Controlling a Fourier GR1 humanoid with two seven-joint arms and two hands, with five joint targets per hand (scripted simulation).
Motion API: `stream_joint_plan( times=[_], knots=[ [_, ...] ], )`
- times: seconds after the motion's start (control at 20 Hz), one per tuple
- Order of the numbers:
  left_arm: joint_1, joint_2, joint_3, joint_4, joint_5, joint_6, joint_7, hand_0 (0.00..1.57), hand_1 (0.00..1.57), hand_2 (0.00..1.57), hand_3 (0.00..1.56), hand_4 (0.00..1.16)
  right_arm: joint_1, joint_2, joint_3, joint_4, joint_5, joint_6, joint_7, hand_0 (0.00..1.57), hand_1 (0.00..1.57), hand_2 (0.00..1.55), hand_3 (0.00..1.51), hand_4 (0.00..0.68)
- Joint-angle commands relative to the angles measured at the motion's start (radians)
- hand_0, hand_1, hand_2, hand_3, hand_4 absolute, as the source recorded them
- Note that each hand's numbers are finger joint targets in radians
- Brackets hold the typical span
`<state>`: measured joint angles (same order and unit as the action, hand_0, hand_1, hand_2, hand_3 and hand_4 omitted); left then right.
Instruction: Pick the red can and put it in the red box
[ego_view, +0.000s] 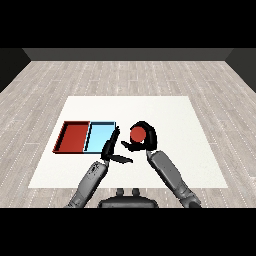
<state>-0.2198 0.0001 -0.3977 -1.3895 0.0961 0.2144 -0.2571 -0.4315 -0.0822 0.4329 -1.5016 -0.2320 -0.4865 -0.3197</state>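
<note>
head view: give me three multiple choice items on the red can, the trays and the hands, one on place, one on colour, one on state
1. Where is the round red can?
A. in the red tray
B. in the right hand, to the right of both trays
C. in the light blue tray

2. Which flat tray lies nearer the can?
A. the red tray
B. the light blue tray
C. a green tray

3. How is the black left hand?
A. curled round the can
B. open, fingers straight, holding nothing
C. pressed flat inside the red tray

Answers:
1 B, the right hand's black fingers curl round the can beside the trays.
2 B, blue sits on the can's side, red beyond it.
3 B, its fingers point up by the blue tray's near corner.
</note>
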Motion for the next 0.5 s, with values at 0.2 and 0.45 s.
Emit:
stream_joint_plan(
  times=[0.2, 0.45],
  knots=[
    [-0.020, 0.000, -0.097, 0.040, 0.072, 0.073, -0.025, 0.00, 0.00, 0.00, 0.00, 0.00, 0.052, 0.050, -0.049, 0.000, 0.057, 0.120, -0.025, 1.47, 1.47, 1.44, 1.39, 0.675],
    [-0.135, 0.000, -0.070, 0.134, 0.135, 0.077, -0.042, 0.00, 0.00, 0.00, 0.00, 0.00, -0.010, 0.081, 0.055, 0.040, 0.015, -0.003, -0.065, 1.44, 1.44, 1.43, 1.40, 0.658]
  ],
)
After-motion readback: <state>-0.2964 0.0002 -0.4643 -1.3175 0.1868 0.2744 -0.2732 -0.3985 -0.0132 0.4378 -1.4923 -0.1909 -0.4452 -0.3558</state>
